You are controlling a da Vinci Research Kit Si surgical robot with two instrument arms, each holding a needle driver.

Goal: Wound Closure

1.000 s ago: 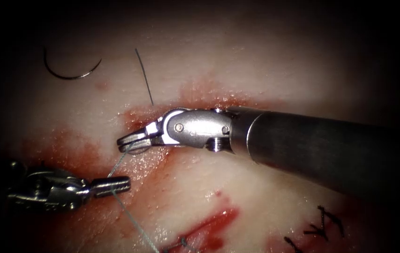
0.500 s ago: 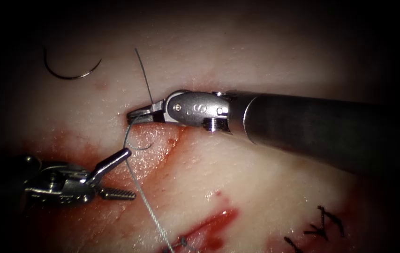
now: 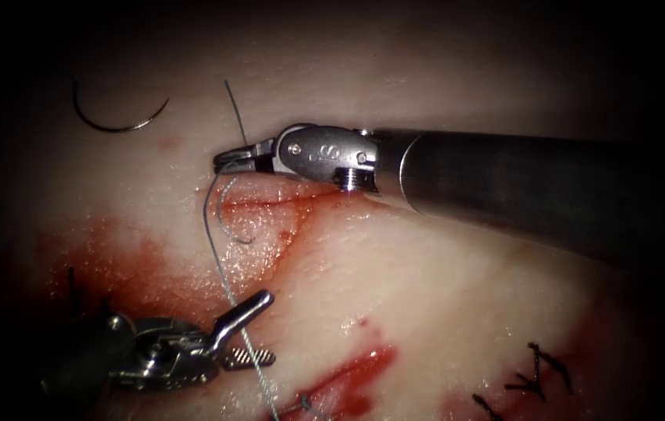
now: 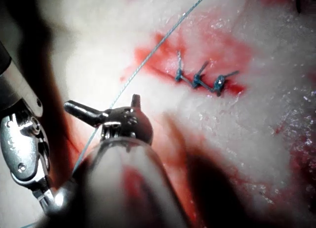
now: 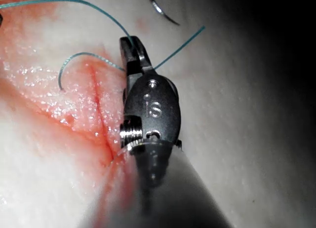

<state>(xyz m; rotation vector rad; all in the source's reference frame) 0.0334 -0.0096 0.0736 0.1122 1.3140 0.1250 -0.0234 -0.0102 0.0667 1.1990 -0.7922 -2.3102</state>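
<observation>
My right tool [image 3: 221, 163] comes in from the right, its jaws shut on the thread [image 3: 219, 265] just above the upper end of the cut [image 3: 270, 201]. A short tail of thread sticks up past the jaws, and the long strand runs down to the stitched part of the wound [image 3: 305, 403]. Low on the left, my left tool [image 3: 271, 327] holds nothing, jaws open, with the strand crossing close by them. The curved needle [image 3: 118, 129] lies free on the tissue [image 3: 441, 296], far to the left of the cut and not in it. The right wrist view has the right tool [image 5: 131, 44] pinching the thread [image 5: 89, 54].
Red fluid [image 3: 122, 265] stains the tissue left of the cut. Dark stitches [image 3: 535, 374] sit at the lower right. In the left wrist view, blue knots [image 4: 197, 80] close part of the wound, the thread [image 4: 148, 57] runs past my open left tool [image 4: 101, 100].
The left tool's jaws opened and let go of the thread, then moved down and right. The right tool rose away from the cut with the thread, drawing the strand straighter.
</observation>
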